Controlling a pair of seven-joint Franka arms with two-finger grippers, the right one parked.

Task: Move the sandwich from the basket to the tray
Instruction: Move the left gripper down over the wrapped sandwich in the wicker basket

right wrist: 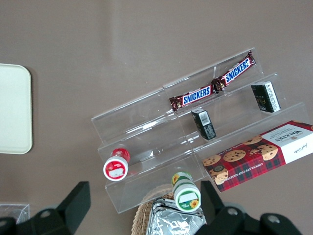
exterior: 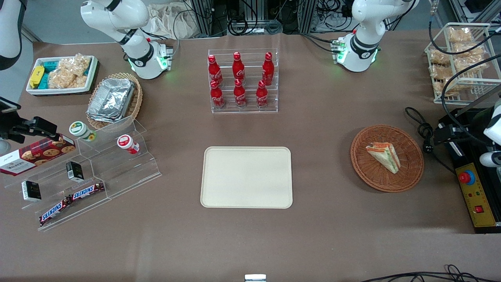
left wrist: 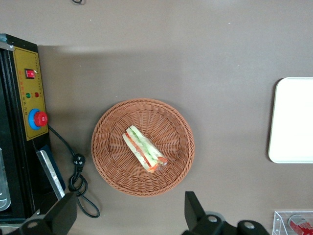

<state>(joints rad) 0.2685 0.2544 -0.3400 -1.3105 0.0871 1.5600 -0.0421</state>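
The sandwich (exterior: 384,156), a pale wedge with orange and green layers, lies in the round reddish-brown wicker basket (exterior: 411,172) toward the working arm's end of the table. The cream tray (exterior: 246,177) lies bare at the table's middle. My left gripper (exterior: 446,134) hangs above the table beside the basket, toward the working arm's end. In the left wrist view the gripper (left wrist: 129,213) is open and empty, its fingers (left wrist: 195,210) spread wide, with the basket (left wrist: 112,161), the sandwich (left wrist: 144,149) and the tray's edge (left wrist: 293,120) below it.
A control box with a red button (exterior: 473,196) and a black cable (exterior: 420,125) lie beside the basket. A clear rack of red bottles (exterior: 242,80) stands farther from the front camera than the tray. A wire rack of snack packs (exterior: 462,58) stands at the working arm's end.
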